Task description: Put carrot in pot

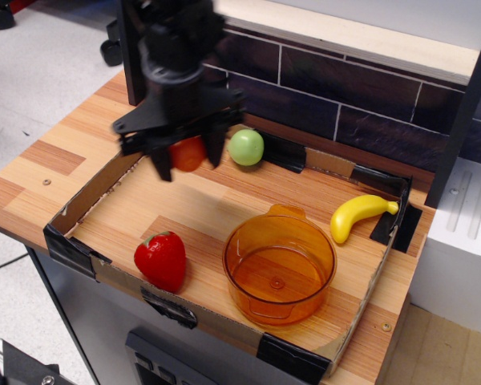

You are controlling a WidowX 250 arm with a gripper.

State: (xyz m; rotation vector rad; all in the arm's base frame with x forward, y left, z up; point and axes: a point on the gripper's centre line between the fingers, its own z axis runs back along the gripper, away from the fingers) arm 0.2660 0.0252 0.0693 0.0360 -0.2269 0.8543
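Observation:
My black gripper [187, 159] is shut on the small orange carrot [187, 152] and holds it lifted above the tray floor, at the back left. The arm is blurred by motion. The amber translucent pot [279, 267] stands empty at the front right of the tray, to the right of and nearer than the gripper. The carrot is partly hidden between the fingers.
A red strawberry-like toy [161, 260] lies at the tray's front left. A green ball [246, 147] sits just right of the gripper. A yellow banana [359, 213] lies at the right. The cardboard tray wall [80, 210] rings the work area; a dark tiled wall stands behind.

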